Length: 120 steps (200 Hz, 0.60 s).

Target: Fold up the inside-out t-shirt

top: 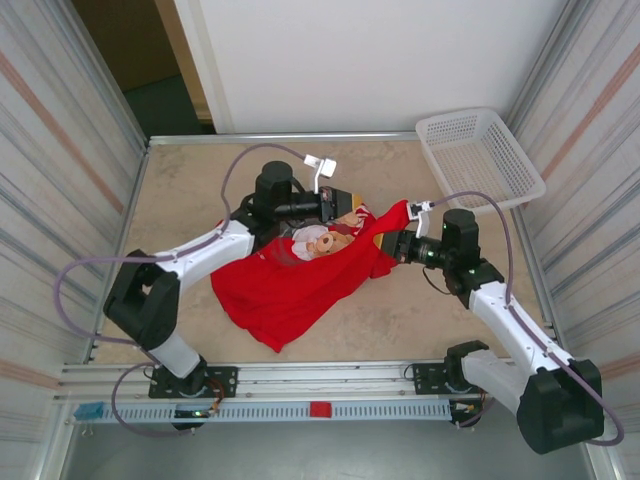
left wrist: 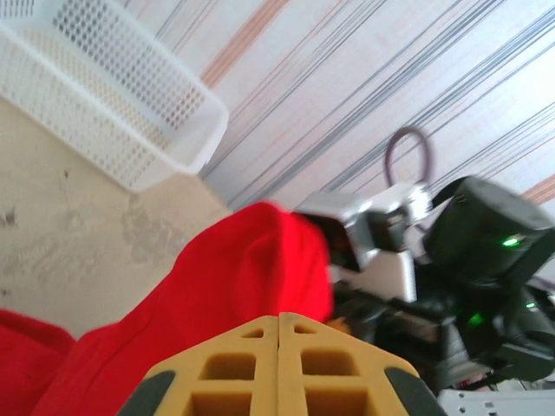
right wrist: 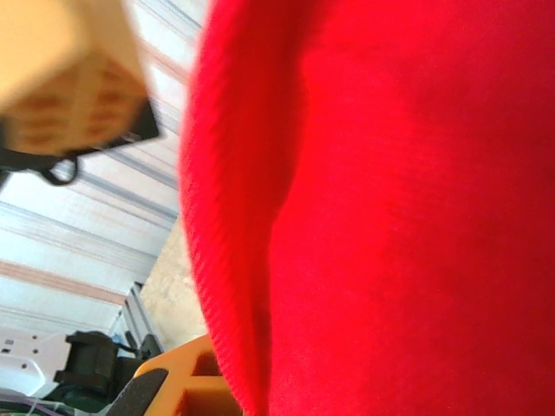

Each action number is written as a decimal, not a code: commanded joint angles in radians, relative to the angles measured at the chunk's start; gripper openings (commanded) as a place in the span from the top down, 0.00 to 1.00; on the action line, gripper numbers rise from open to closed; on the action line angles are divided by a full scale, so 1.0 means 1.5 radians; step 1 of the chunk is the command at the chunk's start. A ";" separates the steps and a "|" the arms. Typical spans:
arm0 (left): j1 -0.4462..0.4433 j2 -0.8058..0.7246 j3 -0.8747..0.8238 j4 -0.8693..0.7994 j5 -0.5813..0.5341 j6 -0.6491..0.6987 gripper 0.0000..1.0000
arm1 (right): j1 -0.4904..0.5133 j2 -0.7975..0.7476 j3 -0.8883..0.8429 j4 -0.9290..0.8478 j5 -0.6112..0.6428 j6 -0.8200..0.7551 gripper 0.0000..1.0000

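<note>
The inside-out t-shirt (top: 300,280) is bright red and lies bunched in the middle of the table, its teddy-bear print (top: 320,240) facing up near the far edge. My left gripper (top: 350,208) sits at that far edge beside the print. In the left wrist view its yellow fingers (left wrist: 279,319) are pressed together against the red cloth (left wrist: 217,286). My right gripper (top: 393,243) is shut on the shirt's right corner, which is lifted off the table. Red cloth (right wrist: 390,217) drapes over that gripper's jaws, leaving one yellow finger (right wrist: 178,386) showing.
A white mesh basket (top: 480,155) stands at the table's back right corner, also seen in the left wrist view (left wrist: 104,95). Striped walls close in both sides. Bare tabletop (top: 190,190) lies left of and in front of the shirt.
</note>
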 commanded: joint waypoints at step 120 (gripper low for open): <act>-0.151 0.035 -0.083 -0.213 -0.188 0.237 1.00 | -0.009 -0.060 0.031 -0.230 0.254 -0.018 0.28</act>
